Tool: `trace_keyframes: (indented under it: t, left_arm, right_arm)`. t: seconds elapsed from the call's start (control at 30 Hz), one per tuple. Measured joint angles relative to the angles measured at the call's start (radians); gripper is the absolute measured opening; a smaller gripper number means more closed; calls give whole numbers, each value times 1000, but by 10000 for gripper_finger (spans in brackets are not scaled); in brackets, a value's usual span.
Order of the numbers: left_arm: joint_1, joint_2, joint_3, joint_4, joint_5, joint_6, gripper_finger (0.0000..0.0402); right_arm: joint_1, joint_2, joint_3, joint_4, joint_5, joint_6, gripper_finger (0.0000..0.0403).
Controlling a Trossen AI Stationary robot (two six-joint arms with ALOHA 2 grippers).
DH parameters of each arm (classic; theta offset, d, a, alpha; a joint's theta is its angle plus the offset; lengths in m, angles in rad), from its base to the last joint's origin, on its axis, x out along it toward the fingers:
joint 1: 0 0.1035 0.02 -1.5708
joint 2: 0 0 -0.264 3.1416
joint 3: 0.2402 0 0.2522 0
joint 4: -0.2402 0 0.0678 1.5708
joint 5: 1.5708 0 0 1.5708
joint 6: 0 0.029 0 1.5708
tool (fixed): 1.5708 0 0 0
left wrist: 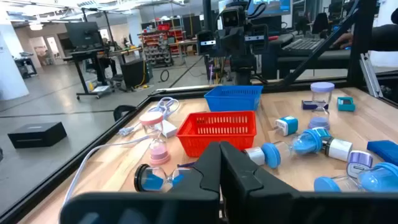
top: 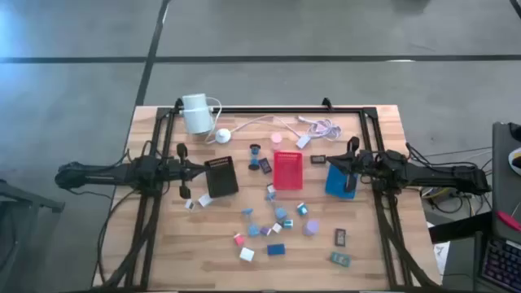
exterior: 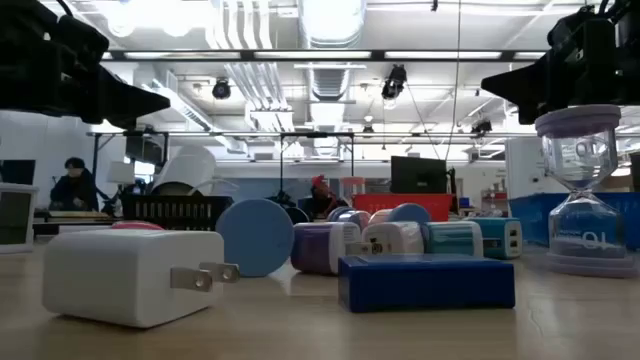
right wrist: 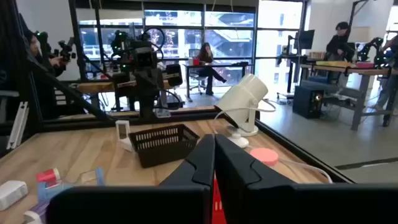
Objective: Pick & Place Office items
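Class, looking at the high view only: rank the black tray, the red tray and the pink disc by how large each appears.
1. Black tray and red tray: look alike, too close to rank.
2. Pink disc: clearly smallest.

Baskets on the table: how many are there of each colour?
Black basket: 1
Red basket: 1
Blue basket: 1
Total: 3

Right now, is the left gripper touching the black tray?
Apart. The left gripper is held well above the black tray.
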Motion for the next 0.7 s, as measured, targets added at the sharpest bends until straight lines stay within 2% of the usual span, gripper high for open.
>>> trace_keyframes:
  t: [0.33,0.53,0.7]
  left_arm:
    - [0,0,0,0,0,1,3]
    - [0,0,0,2,-1,74,3]
    - [0,0,0,6,-1,76,3]
  right_arm:
    - [0,0,0,-3,1,1,8]
    - [0,0,0,-3,1,-9,8]
    - [0,0,0,-2,4,-12,8]
